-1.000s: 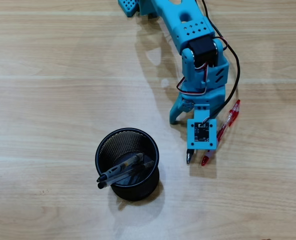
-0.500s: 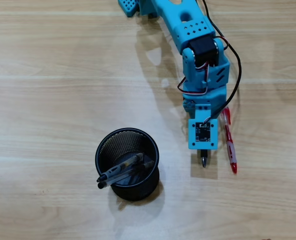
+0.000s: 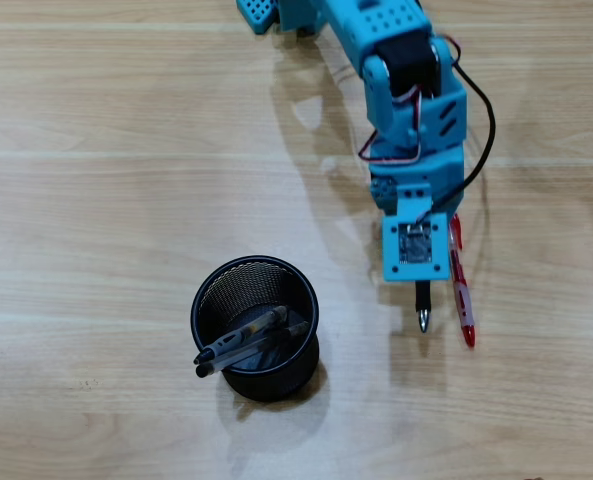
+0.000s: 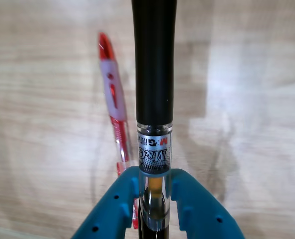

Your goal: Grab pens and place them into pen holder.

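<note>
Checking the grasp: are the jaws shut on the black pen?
Shut on it: in the wrist view the gripper jaws press both sides of the black pen.

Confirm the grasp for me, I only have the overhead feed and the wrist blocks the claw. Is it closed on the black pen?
Observer: Yes. In the wrist view the claw is closed on the black pen, clamped at the clear barrel just behind the black grip.
Operator: Is the red pen caught in there too?
Observer: No. The wrist view shows the red pen lying on the table beside the black one, outside the claw.
Operator: Any marking on the black pen?
Observer: A printed label band sits just ahead of the fingers; it reads upside down in the wrist view.
</note>
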Motion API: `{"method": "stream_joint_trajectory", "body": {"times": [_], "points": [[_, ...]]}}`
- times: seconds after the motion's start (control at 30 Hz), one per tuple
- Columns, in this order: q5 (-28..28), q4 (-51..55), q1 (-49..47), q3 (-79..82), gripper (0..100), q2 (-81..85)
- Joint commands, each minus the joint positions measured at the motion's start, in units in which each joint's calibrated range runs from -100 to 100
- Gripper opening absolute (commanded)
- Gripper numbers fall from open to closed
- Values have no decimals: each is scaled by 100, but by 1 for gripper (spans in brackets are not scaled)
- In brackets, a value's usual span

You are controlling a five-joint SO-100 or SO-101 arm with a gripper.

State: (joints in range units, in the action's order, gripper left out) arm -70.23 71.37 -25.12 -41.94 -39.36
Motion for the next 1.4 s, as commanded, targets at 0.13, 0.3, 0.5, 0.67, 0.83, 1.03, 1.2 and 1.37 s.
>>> {"method": "stream_joint_trajectory", "body": {"times": [0.13,0.3,0.5,0.67,0.83,1.03,1.2,1.37], "points": [[224,-29,329,-308,2,1731],[645,-73,656,-299,2,2394],[849,-1700,992,395,2,2974],[869,-3955,1164,1585,2,3411],[869,-5832,1500,2631,2,3612],[869,-7003,1809,3424,2,3579],[869,-8191,2027,3929,2,3276],[889,-9362,2145,4415,2,2923]]}}
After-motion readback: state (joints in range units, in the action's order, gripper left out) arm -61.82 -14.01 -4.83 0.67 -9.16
